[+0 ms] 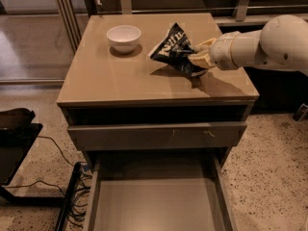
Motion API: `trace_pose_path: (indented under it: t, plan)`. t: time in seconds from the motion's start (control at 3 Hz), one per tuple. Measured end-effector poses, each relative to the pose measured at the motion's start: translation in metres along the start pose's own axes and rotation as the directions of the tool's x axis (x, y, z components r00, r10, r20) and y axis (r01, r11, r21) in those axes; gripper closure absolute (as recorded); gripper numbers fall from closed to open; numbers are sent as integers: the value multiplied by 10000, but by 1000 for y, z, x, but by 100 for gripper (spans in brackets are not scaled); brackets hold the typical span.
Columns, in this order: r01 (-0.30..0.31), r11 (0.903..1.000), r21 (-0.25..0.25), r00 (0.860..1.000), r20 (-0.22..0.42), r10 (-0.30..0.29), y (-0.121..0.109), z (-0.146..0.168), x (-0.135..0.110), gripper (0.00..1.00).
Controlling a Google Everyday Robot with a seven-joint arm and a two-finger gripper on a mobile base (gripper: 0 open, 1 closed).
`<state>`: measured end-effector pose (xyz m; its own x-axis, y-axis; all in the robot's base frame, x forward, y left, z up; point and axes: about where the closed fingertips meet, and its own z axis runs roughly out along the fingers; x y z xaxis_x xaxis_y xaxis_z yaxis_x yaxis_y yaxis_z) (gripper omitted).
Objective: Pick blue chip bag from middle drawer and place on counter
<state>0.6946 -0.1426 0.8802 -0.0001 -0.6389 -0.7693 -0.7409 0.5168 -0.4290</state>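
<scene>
The blue chip bag (174, 49) is dark navy with white lettering. It is held tilted over the right half of the counter (120, 81), its lower edge close to or touching the surface. My gripper (201, 56) reaches in from the right on a white arm and is opening at the bag's right end. The middle drawer (154, 201) is pulled out at the bottom of the view, its grey floor bare.
A white bowl (123, 37) stands on the counter's back left. A grey drawer front (159, 134) with white scuffs sits just above the open drawer. A black stand and cables (29, 167) lie on the floor at left.
</scene>
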Motion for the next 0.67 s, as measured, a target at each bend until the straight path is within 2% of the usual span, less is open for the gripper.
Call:
trace_pose_path:
  t: [0.67]
  plan:
    - [0,10000,-1,10000,0,0,0,0,0,36]
